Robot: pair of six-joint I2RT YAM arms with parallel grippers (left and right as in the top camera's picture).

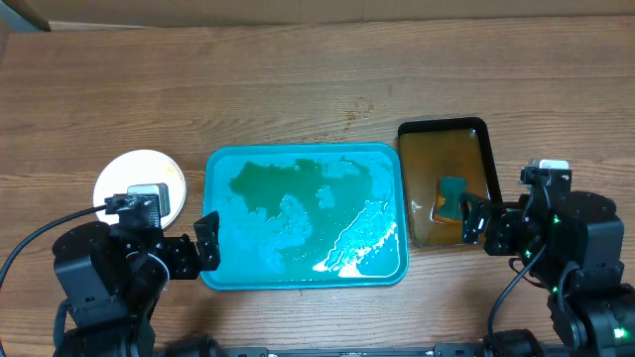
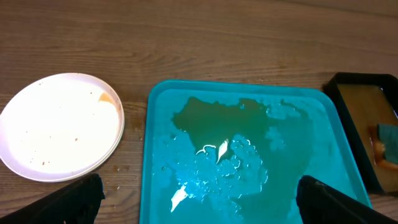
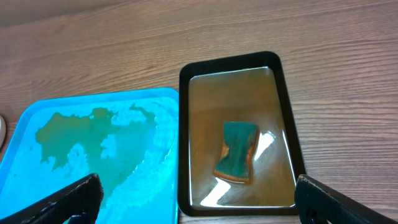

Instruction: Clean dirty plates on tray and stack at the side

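The teal tray point(image 1: 248, 260) lies mid-table, wet with water and foam, and no plate is on it. It also shows in the left wrist view point(image 2: 163, 155) and the right wrist view point(image 3: 93, 155). A white plate point(image 1: 139, 169) sits on the table to the tray's left, partly hidden by my left wrist. In the left wrist view the plate point(image 2: 59, 127) has an orange smear and small brown specks. I cannot tell whether other plates lie under it. My left gripper point(image 1: 198, 246) point(image 2: 199, 208) is open and empty over the tray's near left edge. My right gripper point(image 1: 481, 223) point(image 3: 205, 208) is open and empty.
A black tray point(image 1: 442, 125) point(image 3: 183, 124) point(image 2: 348, 81) of brownish liquid stands right of the teal tray. A green sponge point(image 1: 451, 198) point(image 3: 236, 152) lies in it. Bare wooden table lies behind both trays.
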